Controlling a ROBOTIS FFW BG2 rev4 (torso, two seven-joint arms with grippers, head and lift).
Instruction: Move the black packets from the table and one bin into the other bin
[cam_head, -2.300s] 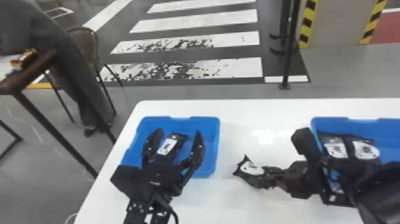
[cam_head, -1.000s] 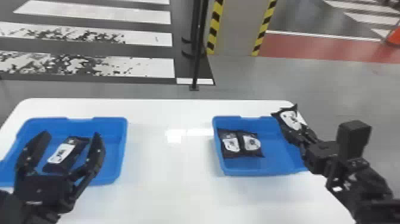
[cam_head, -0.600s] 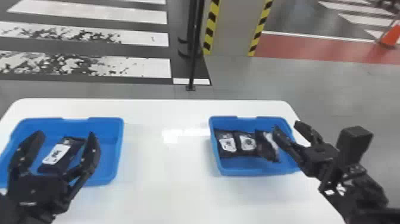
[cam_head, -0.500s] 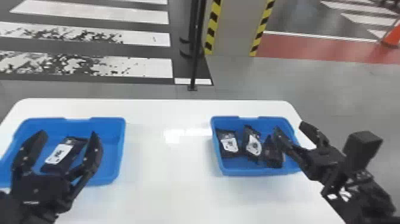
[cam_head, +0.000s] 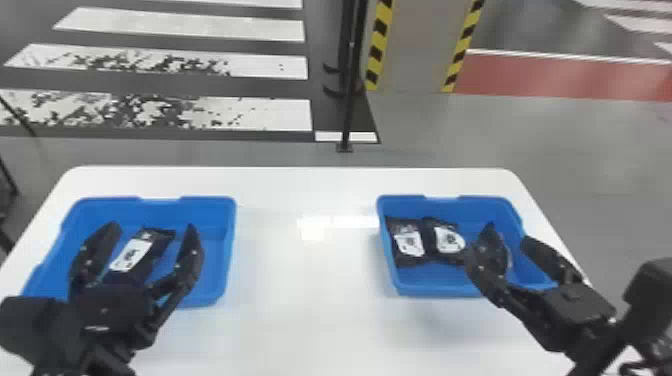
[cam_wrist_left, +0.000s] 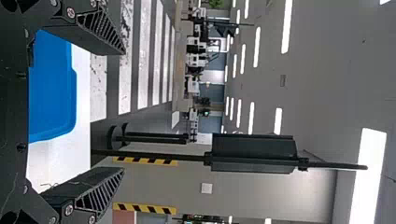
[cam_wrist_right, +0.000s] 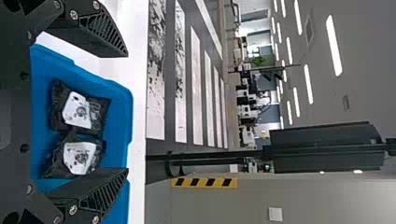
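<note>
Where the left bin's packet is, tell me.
In the head view, the packet lies on the left inside the left bin, seen between the open fingers of the left gripper.

On your white, round-cornered table (cam_head: 300, 320), a blue rectangular plastic bin (cam_head: 229, 245) at ten o'clock holds one black oblong plastic packet (cam_head: 132, 254); the matching bin (cam_head: 435, 289) at two o'clock holds three packets (cam_head: 410, 244) side by side, towards nine.

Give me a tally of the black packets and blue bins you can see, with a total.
Black packets: 4
Blue bins: 2
Total: 6
The right gripper covers part of one bin, so another packet could be hidden there.
</note>
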